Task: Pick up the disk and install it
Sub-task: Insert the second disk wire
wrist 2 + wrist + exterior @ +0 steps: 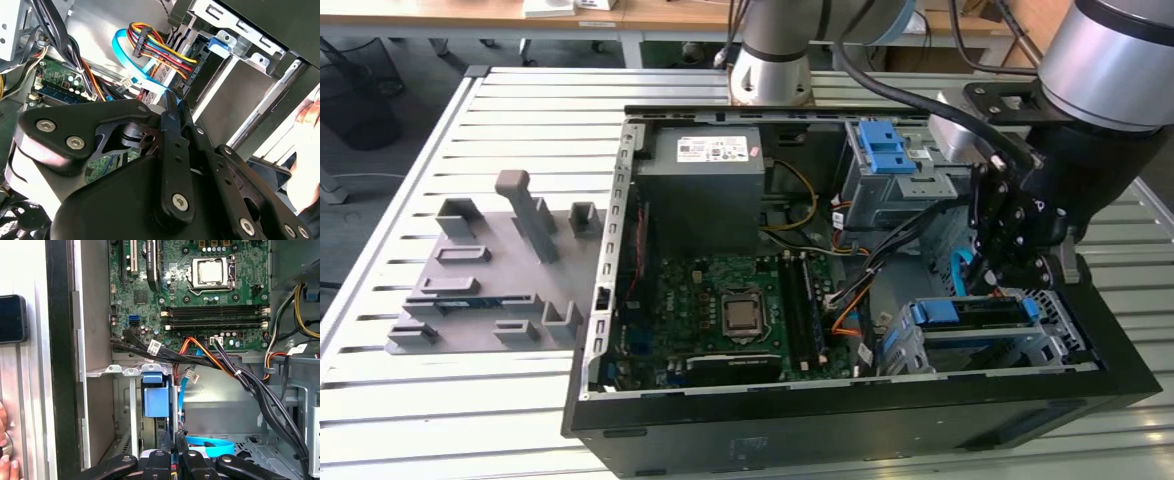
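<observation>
Robot gripper [1014,285] low inside an open computer case [854,425], by the drive cage at the case's front corner on the exterior view's right.

The disk [974,314] appears to sit in that cage, blue frame upward, just under the gripper. It is likely stiff, fairly heavy and shock-sensitive, so best held by the frame's 2 long edges. In both wrist views the 2 fingertips [166,438] are nearly pressed together, and I cannot tell if they pinch anything. The first wrist view adds the motherboard [200,300]. The second adds bundled cables [160,50].
</observation>
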Action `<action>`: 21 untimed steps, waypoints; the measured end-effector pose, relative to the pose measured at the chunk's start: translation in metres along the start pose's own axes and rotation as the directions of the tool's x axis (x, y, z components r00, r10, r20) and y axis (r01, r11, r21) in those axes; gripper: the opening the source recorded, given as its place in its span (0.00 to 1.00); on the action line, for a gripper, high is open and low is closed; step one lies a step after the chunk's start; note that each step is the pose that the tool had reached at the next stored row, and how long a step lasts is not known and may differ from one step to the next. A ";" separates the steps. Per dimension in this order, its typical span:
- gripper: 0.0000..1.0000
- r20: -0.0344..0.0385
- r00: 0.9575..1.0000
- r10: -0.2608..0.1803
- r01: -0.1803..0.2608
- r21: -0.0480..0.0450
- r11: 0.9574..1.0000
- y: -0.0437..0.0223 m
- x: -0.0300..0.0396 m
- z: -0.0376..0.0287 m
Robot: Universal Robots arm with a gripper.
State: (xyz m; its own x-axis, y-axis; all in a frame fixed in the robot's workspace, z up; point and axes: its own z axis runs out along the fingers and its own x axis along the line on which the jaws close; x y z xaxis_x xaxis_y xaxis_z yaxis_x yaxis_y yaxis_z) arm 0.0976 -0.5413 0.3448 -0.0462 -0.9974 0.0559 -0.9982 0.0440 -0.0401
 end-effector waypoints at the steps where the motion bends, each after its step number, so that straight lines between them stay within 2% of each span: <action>1: 0.16 0.000 1.000 0.000 0.000 0.000 1.000 0.0000 0.0007 0.0007; 8: 0.16 0.000 1.000 0.000 0.000 0.000 1.000 0.0000 0.0044 0.0055; 21: 0.16 0.000 1.000 -0.001 0.001 0.001 1.000 0.0001 0.0043 0.0096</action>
State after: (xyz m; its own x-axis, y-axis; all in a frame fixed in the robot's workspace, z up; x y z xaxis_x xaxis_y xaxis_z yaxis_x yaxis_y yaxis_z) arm 0.0977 -0.5462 0.3354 -0.0455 -0.9974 0.0560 -0.9982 0.0433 -0.0407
